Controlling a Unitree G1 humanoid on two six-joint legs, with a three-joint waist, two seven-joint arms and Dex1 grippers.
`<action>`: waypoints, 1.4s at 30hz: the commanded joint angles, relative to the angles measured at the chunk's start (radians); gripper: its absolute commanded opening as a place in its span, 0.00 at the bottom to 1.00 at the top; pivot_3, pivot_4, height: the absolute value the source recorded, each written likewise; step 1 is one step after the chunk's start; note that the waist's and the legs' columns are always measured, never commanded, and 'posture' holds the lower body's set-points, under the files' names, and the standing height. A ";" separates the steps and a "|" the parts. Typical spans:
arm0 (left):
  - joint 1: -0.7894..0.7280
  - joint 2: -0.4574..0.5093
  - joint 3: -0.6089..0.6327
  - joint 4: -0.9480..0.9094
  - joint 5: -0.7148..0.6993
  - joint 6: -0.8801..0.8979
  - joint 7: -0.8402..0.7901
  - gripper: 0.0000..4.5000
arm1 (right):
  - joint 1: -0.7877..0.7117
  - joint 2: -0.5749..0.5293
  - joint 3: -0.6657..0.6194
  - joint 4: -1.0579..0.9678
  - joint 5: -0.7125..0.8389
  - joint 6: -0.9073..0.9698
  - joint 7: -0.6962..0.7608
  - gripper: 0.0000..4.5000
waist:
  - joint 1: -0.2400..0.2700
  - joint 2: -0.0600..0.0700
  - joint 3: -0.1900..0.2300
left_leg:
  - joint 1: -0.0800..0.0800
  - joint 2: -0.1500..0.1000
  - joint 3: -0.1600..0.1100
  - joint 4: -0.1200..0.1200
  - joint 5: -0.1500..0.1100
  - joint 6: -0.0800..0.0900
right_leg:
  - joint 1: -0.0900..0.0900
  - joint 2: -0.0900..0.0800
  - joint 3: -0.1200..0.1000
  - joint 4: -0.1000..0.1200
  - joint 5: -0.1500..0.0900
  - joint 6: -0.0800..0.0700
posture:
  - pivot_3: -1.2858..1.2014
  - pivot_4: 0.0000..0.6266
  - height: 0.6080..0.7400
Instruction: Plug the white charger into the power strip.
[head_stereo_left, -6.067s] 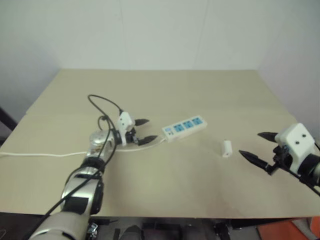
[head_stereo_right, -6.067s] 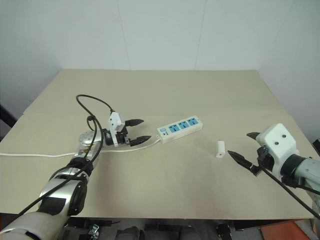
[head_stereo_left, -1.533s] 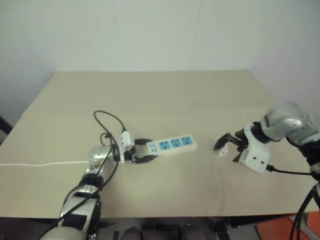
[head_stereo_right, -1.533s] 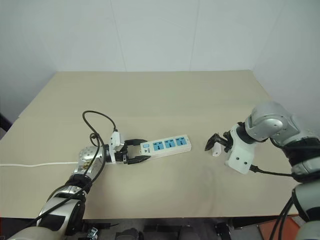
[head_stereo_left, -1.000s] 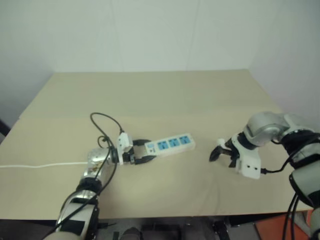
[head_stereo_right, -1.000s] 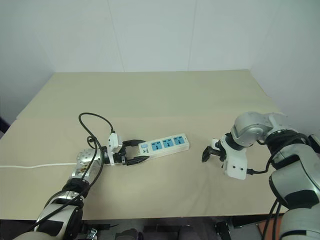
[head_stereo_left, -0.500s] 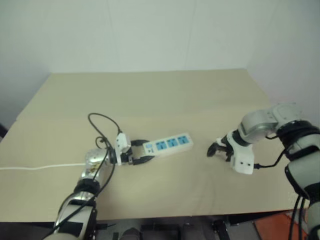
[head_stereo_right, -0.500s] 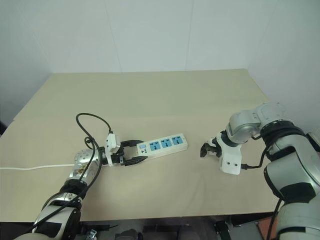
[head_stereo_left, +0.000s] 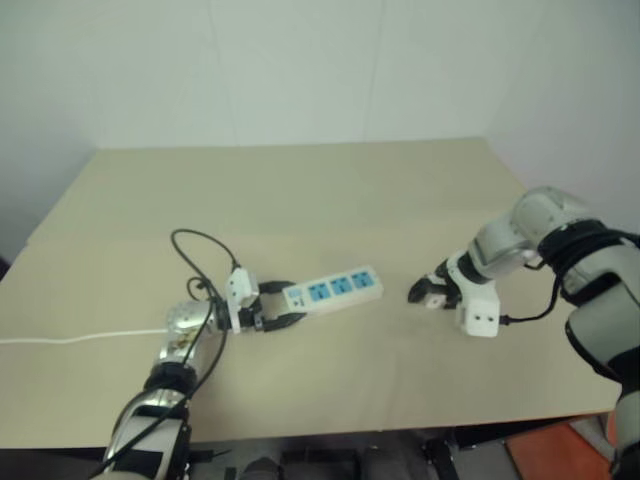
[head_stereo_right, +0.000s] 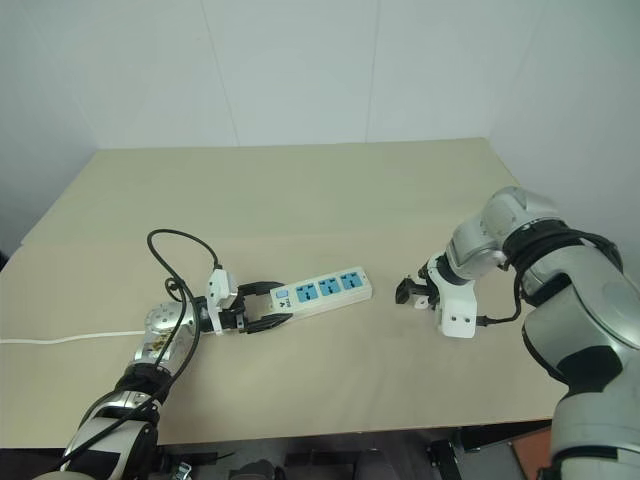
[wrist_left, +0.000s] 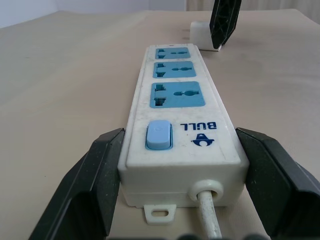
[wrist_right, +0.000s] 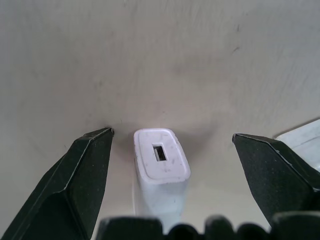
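The power strip (head_stereo_left: 335, 289) lies mid-table, a white bar with blue socket faces (wrist_left: 177, 94). My left gripper (head_stereo_left: 290, 304) points level along the table, shut on the strip's cord end with one black finger (wrist_left: 95, 175) pressed to each side. To the right, the white charger (wrist_right: 161, 160) stands on the table with its port face up. My right gripper (head_stereo_right: 410, 290) points steeply down over it, open, one fingertip (wrist_right: 92, 150) on either side with a gap at both. The left wrist view shows the charger (wrist_left: 201, 38) beyond the strip's far end, behind a right finger (wrist_left: 223, 20).
The beige table (head_stereo_left: 300, 190) spreads wide behind both things, and white walls stand beyond it. The strip's thin white cord (head_stereo_left: 80, 335) runs off to the left edge. A black cable (head_stereo_left: 195, 250) loops above my left wrist.
My right gripper has rolled at the wrist and shifted a little farther over the charger, still open around it. The left gripper and the strip have kept their place.
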 joint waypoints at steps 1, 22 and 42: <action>0.031 0.005 -0.030 0.001 0.020 0.010 -0.016 0.71 | -0.020 0.016 0.063 0.016 -0.053 0.050 -0.112 1.00 | -0.001 0.000 0.000 | 0.000 0.000 0.000 0.000 0.000 0.000 | 0.000 0.000 0.000 0.000 0.000 0.000 | 0.52 0.24 1.00; 0.047 0.008 -0.046 -0.014 0.023 0.016 -0.012 0.71 | -0.096 0.049 0.269 0.064 -0.133 0.101 -0.404 0.25 | -0.016 0.001 -0.002 | 0.003 0.000 0.001 -0.001 0.000 0.000 | 0.000 0.000 0.001 0.002 0.000 -0.001 | 0.52 0.24 1.00; -0.005 0.023 -0.058 0.009 0.005 0.051 -0.122 0.71 | -0.099 0.195 -0.866 1.088 0.830 -0.108 0.511 0.25 | -0.030 0.001 -0.001 | 0.002 0.000 0.001 -0.002 0.000 0.000 | 0.004 -0.001 0.001 -0.002 0.000 -0.001 | 0.52 0.24 1.00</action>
